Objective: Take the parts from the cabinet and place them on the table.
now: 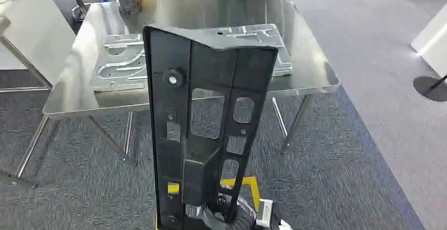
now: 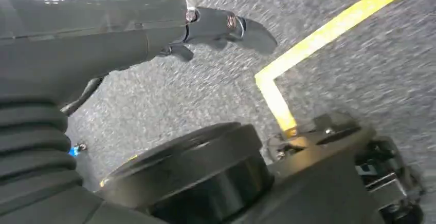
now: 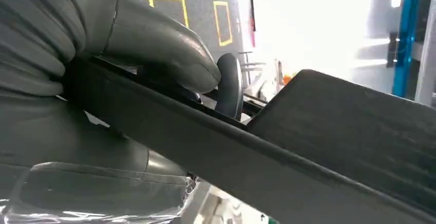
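Note:
A long black plastic panel [image 1: 205,108] with several cut-outs and a round knob stands upright close in front of me. My right hand [image 1: 232,217] grips it at its lower end; in the right wrist view the fingers grip the panel's edge [image 3: 319,131]. Behind the panel stands the steel table [image 1: 211,13], with silver stamped metal parts [image 1: 118,64] lying flat on it. My left hand [image 2: 221,26] hangs over the grey carpet with its fingers apart and nothing in it.
A white board [image 1: 26,24] leans at the table's left. At the far right are a white object [image 1: 432,35] and a black round base [image 1: 429,87]. Yellow tape [image 2: 308,44] marks the carpet. Boxes stand behind the table.

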You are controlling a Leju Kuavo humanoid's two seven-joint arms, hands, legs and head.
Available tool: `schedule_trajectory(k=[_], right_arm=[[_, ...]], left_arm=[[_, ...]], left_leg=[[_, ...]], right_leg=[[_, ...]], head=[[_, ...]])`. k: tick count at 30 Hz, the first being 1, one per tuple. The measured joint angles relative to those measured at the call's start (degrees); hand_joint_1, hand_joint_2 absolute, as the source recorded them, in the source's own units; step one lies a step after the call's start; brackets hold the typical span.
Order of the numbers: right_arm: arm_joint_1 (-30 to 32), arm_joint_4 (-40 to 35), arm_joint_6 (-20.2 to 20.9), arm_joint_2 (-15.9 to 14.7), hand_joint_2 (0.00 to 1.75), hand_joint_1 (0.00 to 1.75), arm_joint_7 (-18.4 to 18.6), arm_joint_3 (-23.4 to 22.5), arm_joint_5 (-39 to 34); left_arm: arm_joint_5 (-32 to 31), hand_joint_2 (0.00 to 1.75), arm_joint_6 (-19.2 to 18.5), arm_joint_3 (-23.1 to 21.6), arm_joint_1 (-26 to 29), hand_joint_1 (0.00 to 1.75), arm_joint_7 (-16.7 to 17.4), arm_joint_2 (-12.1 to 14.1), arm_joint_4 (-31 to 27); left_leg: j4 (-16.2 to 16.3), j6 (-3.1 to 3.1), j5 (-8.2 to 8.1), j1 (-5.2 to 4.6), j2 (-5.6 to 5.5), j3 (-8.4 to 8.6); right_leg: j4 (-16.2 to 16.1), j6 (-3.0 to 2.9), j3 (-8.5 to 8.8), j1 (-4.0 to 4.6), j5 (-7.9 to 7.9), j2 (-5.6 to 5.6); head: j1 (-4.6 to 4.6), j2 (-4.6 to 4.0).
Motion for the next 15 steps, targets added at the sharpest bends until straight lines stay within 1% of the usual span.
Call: schedule_trajectory(k=[1, 2, 3, 4, 5, 6, 7, 8, 9, 10, 11, 12, 13, 14, 15], right_arm=[[0.1, 0.0, 0.0, 0.0, 1.75, 1.69, 0.0, 0.0, 0.0], [0.1, 0.0, 0.0, 0.0, 1.75, 1.69, 0.0, 0.0, 0.1], [0.1, 0.1, 0.0, 0.0, 1.75, 1.69, 0.0, 0.0, 0.1], [0.1, 0.1, 0.0, 0.0, 1.75, 1.69, 0.0, 0.0, 0.2], [0.1, 0.1, 0.1, 0.0, 1.75, 1.69, 0.0, 0.0, 0.2], [0.0, 0.1, 0.2, 0.1, 1.75, 1.69, 0.0, 0.0, 0.3], [-0.1, 0.1, 0.2, 0.2, 1.75, 1.69, 0.0, 0.0, 0.3], [-0.2, 0.2, 0.4, 0.3, 1.75, 1.69, 0.0, 0.0, 0.3], [-0.3, 0.2, 0.5, 0.3, 1.75, 1.69, 0.0, 0.0, 0.3], [-0.3, 0.2, 0.6, 0.4, 1.75, 1.69, 0.0, 0.0, 0.3], [-0.3, 0.2, 0.6, 0.4, 1.75, 1.69, 0.1, 0.0, 0.3], [-0.4, 0.2, 0.7, 0.4, 1.75, 1.69, 0.0, 0.0, 0.3], [-0.5, 0.2, 0.7, 0.4, 1.75, 1.69, 0.0, 0.0, 0.3], [-0.6, 0.2, 0.7, 0.5, 1.75, 1.69, -0.1, 0.0, 0.3], [-0.6, 0.2, 0.8, 0.4, 1.75, 1.69, -0.2, 0.0, 0.3]], left_arm=[[0.0, 1.75, 0.0, 0.0, 0.0, 0.0, 0.0, 0.0, 0.0], [0.0, 1.75, 0.0, 0.0, 0.0, 0.0, 0.0, 0.0, 0.0], [0.0, 1.75, 0.0, 0.0, 0.1, 0.0, 0.0, 0.1, 0.0], [0.0, 1.75, 0.0, 0.0, 0.2, 0.0, 0.1, 0.1, 0.0], [0.0, 1.75, 0.0, 0.0, 0.3, 0.0, 0.1, 0.1, 0.0], [0.1, 1.75, 0.1, 0.0, 0.4, 0.0, 0.1, 0.1, 0.0], [0.2, 1.75, 0.1, 0.0, 0.5, 0.0, 0.1, 0.1, 0.0], [0.4, 1.75, 0.2, 0.1, 0.8, 0.0, 0.1, 0.1, 0.0], [0.4, 1.75, 0.3, 0.2, 0.6, 0.0, 0.0, 0.1, 0.0], [0.4, 1.75, 0.3, 0.2, 0.6, 0.0, 0.0, 0.1, 0.0], [0.5, 1.75, 0.3, 0.2, 0.8, 0.0, 0.0, 0.2, 0.0], [0.5, 1.75, 0.3, 0.2, 0.8, 0.0, 0.0, 0.2, 0.0], [0.5, 1.75, 0.3, 0.2, 0.9, 0.0, 0.0, 0.0, 0.0], [0.4, 1.75, 0.3, 0.2, 0.8, 0.0, -0.1, 0.0, 0.0], [0.4, 1.75, 0.3, 0.3, 0.7, 0.0, -0.1, 0.0, 0.0]], left_leg=[[4.3, -0.07, -2.01, 0.05, 0.0, -2.8], [7.9, -0.47, -3.37, 0.07, 0.0, -5.45], [9.2, -0.64, -3.09, 0.09, 0.01, -7.11], [7.8, -0.52, -1.18, 0.1, 0.01, -7.39], [4.5, -0.5, 1.68, 0.1, 0.01, -6.65], [-0.1, -0.12, 5.08, 0.09, 0.02, -5.29], [-5.1, 0.39, 8.82, 0.06, 0.08, -3.98], [-5.6, 0.54, 7.94, -0.41, 0.13, -4.08], [-6.7, 0.78, 6.35, -0.66, 0.16, -3.94], [-6.7, 1.37, 8.0, -0.72, 0.16, -3.74], [-6.8, 1.72, 7.72, -0.69, 0.12, -3.61], [-7.2, 2.06, 7.57, -0.53, 0.06, -2.77], [-7.8, 2.2, 7.64, -0.24, 0.0, -1.95], [-8.2, 2.51, 7.43, -0.19, 0.01, -1.4], [-8.3, 2.74, 7.24, -0.15, 0.01, -1.06]], right_leg=[[0.0, -0.11, 0.22, 0.06, -0.36, 0.0], [0.0, -0.16, 0.46, 0.12, -0.75, 0.02], [0.0, -0.17, 0.87, 0.15, -1.12, 0.08], [0.0, -0.09, 1.45, 0.15, -1.57, 0.28], [0.0, 0.04, 2.19, 0.15, -2.07, 0.35], [0.0, 0.18, 3.03, 0.16, -2.66, 0.34], [0.0, 0.35, 3.87, 0.18, -3.31, 0.27], [0.0, 0.64, 4.29, 0.28, -3.67, 0.26], [0.0, 1.01, 3.97, 0.22, -3.89, 0.31], [-0.1, 1.49, 4.16, 0.22, -4.32, 0.25], [0.5, 1.81, 4.57, 0.25, -4.08, 0.24], [0.6, 2.03, 4.94, 0.34, -4.06, 0.23], [2.0, 2.25, 4.43, 0.12, -4.13, 0.19], [4.7, 2.67, 2.91, 0.04, -3.94, 0.2], [8.7, 2.83, 0.21, -0.1, -4.97, 0.21]], head=[[0.02, 0.0], [0.0, 0.0], [0.0, 0.0], [0.0, 0.0], [0.02, 0.0], [0.0, 0.0], [0.02, 0.0], [0.04, 0.0], [0.0, 0.0], [0.02, 0.0], [0.0, 0.0], [0.0, 0.0], [0.02, 0.0], [0.02, 0.0], [0.02, 0.0]])
